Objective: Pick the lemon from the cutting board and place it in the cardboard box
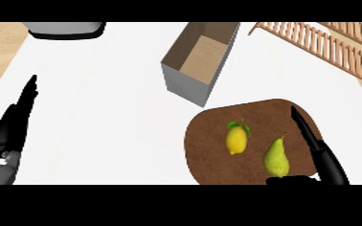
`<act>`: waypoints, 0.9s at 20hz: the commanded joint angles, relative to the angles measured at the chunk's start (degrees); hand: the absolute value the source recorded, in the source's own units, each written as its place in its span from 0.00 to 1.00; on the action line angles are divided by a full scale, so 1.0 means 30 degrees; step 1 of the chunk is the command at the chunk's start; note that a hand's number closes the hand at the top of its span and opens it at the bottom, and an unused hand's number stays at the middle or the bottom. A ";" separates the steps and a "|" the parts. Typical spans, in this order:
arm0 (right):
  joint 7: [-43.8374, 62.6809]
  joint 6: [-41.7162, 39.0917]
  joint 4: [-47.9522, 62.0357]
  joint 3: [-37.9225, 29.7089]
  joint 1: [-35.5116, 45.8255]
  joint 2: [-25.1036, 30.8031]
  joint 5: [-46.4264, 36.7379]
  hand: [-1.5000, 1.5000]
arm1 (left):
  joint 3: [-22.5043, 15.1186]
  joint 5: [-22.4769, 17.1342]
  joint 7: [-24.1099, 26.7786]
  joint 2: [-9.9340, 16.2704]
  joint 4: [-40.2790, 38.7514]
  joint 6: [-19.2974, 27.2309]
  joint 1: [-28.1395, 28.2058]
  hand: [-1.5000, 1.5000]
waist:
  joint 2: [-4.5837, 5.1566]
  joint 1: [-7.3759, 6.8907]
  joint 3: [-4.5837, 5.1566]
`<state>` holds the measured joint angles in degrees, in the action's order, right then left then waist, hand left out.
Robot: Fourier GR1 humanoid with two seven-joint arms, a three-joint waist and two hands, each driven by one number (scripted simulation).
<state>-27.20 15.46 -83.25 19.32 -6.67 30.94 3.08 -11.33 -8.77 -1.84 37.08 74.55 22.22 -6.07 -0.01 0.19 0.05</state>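
The lemon is lying lengthwise in the middle of the cutting board, and the right hand, the nearer one, is sitting to its right with straight fingers holding nothing.

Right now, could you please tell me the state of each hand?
Left hand: open, fingers straight, resting at the view's left edge, holding nothing.
Right hand: open, fingers straight over the round brown cutting board, holding nothing.
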 commanded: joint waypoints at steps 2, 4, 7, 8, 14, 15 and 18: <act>0.1337 0.0693 -0.1107 -0.0013 -0.0187 0.2260 -0.2797 0.00 | 0.0062 0.0437 -0.0252 -0.0224 0.0259 -0.0036 0.0198 0.50 | -0.0048 0.0006 0.0004; 0.4104 -0.0176 -0.0982 0.0554 0.1062 0.4212 -0.4337 0.00 | 0.0165 0.0169 0.0247 0.0078 0.0369 -0.0431 0.0662 0.50 | -0.0047 -0.0408 0.0056; 0.7666 -0.1941 -0.2672 0.1641 0.2134 0.4827 -0.5182 0.00 | 0.0006 0.0688 -0.0099 -0.0441 0.0138 0.0051 0.0233 0.50 | -0.0023 -0.0290 0.0039; 0.8091 -0.2756 -0.2571 0.1912 0.2313 0.5321 -0.5469 0.00 | 0.0025 0.0497 -0.0298 -0.0730 -0.0114 -0.0128 -0.0228 0.50 | 0.0007 -0.0216 0.0039; 1.3737 -0.7343 -0.3411 0.3638 0.5514 0.5420 -0.6265 0.00 | 0.0436 0.0471 -0.0057 -0.0362 -0.0543 -0.1078 -0.0567 0.50 | 0.0049 -0.0418 0.0026; 1.5141 -0.8056 -0.3996 0.4311 0.6334 0.4744 -0.6462 0.00 | 0.0533 0.0632 0.0229 -0.0282 -0.0694 -0.1073 -0.0689 0.50 | 0.0050 -0.0475 0.0033; 1.7041 -0.9609 -0.3416 0.4590 0.7615 0.2866 -0.6103 0.00 | 0.0624 0.1043 -0.0716 -0.0636 0.0038 -0.0476 -0.0541 0.50 | 0.0012 -0.0408 -0.0005</act>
<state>14.97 -7.07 -93.26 30.46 11.15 43.72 -15.00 -9.76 -6.61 -1.92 35.58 73.05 19.97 -7.66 0.08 -0.89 0.11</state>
